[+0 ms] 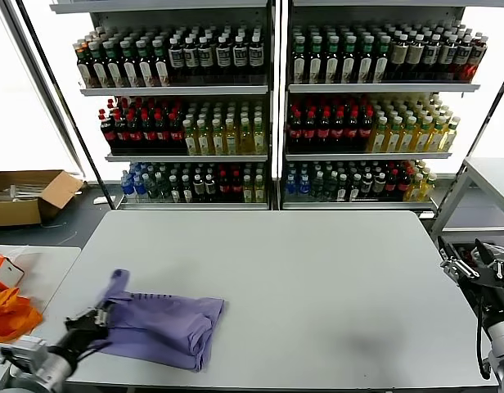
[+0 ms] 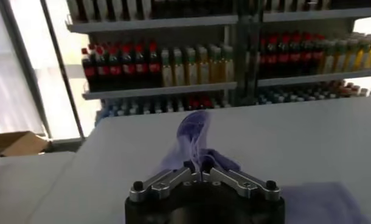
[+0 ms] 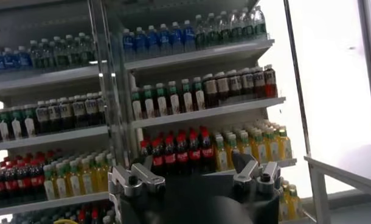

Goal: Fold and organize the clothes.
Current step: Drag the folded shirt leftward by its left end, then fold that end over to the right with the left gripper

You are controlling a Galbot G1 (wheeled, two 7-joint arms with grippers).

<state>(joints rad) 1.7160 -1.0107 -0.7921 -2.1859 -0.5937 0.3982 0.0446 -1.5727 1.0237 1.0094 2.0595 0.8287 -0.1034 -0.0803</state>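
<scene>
my left tool [image 1: 102, 315] pinches the purple shirt [image 1: 166, 323] at the table's [image 1: 317, 278] near-left corner; thin fabric may slip free. right tool [image 1: 473, 266] spread, idle.

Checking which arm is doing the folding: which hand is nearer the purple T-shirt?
Left. The left hand is shut on the purple T-shirt at its left edge, near the table's front-left corner. The right hand hangs open off the table's right edge, well away from it.

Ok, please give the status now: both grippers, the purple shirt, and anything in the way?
Left gripper shut on the purple shirt, near table front-left corner. Right gripper open, parked off the table's right edge. Nothing blocking the shirt.
</scene>
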